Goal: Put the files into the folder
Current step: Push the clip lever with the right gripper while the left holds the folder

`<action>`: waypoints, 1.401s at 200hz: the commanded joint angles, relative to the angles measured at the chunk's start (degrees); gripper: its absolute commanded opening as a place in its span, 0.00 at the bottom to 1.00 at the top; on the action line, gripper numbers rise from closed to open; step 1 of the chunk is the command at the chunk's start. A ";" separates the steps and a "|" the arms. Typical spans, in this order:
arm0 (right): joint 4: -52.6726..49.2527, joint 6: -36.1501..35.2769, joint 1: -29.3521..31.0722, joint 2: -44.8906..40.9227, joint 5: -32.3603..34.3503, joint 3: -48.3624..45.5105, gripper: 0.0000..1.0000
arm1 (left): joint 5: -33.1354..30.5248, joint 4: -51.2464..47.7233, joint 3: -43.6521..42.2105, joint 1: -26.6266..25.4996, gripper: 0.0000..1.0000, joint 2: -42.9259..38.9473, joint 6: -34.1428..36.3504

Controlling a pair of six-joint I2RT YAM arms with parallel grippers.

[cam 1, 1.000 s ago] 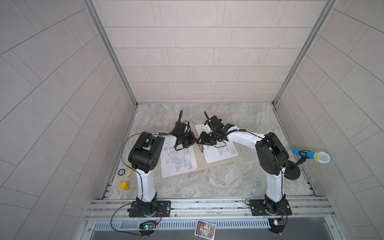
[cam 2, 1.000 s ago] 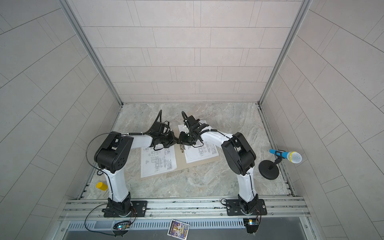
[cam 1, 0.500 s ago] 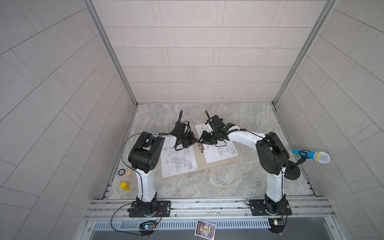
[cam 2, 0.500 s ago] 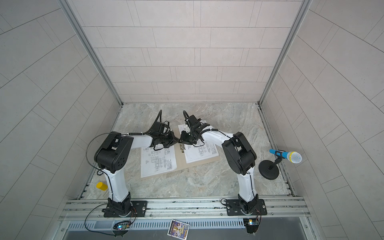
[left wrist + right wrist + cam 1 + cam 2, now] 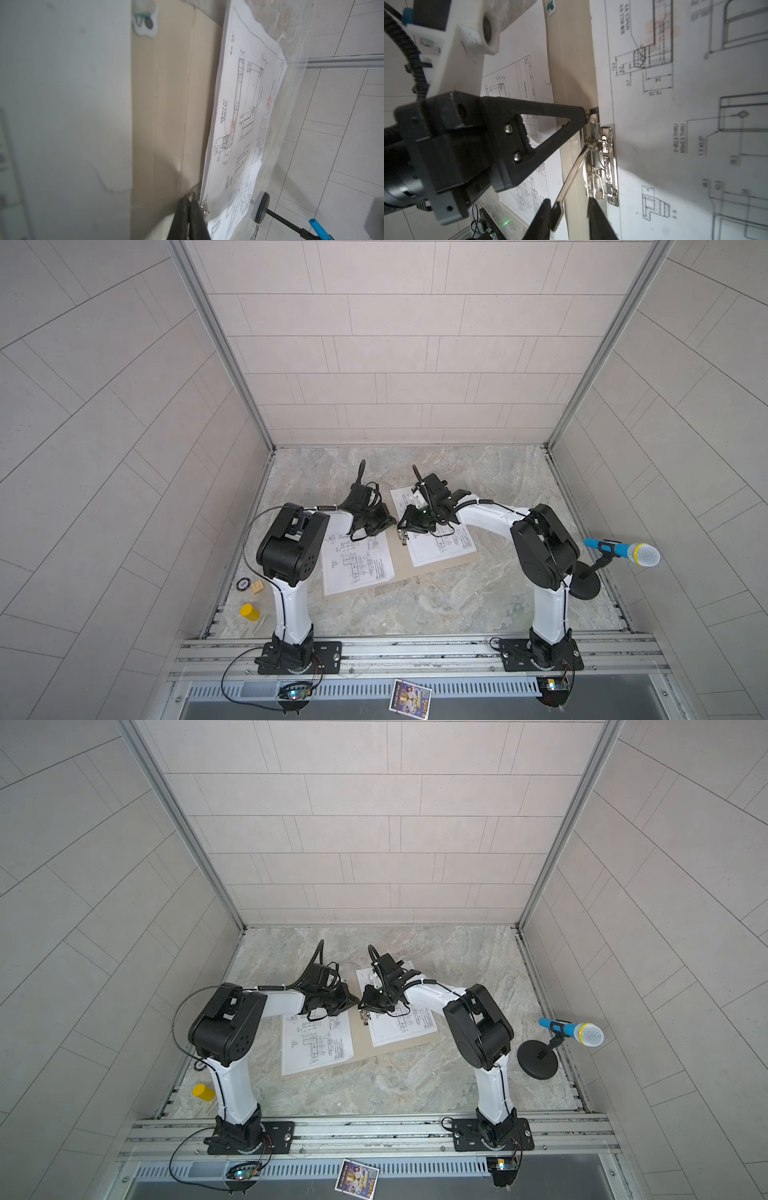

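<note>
Hardly moved, right gripper [image 5: 569, 207] straddles the clip lever [image 5: 572, 172] near left gripper [image 5: 582, 116].

This is a robotics lab cell: a left arm [image 5: 289, 605] and a right arm [image 5: 548, 610] are bolted to an aluminium rail [image 5: 415, 649], pale panel walls [image 5: 395, 344] in metal framing box in a marble-patterned tabletop [image 5: 436, 605], a bare circuit board [image 5: 294, 694] trails wiring, and a microphone [image 5: 623, 549] sits on a stand.

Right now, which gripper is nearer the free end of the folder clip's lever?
Right. The right gripper straddles the free end of the lever with open fingers. The left gripper, fingers shut, sits at the opposite end of the clip.
</note>
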 commanded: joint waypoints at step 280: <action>5.29 3.49 0.85 -2.91 -0.54 -8.53 0.00 | -2.01 -1.60 -0.99 -0.16 0.04 0.49 1.39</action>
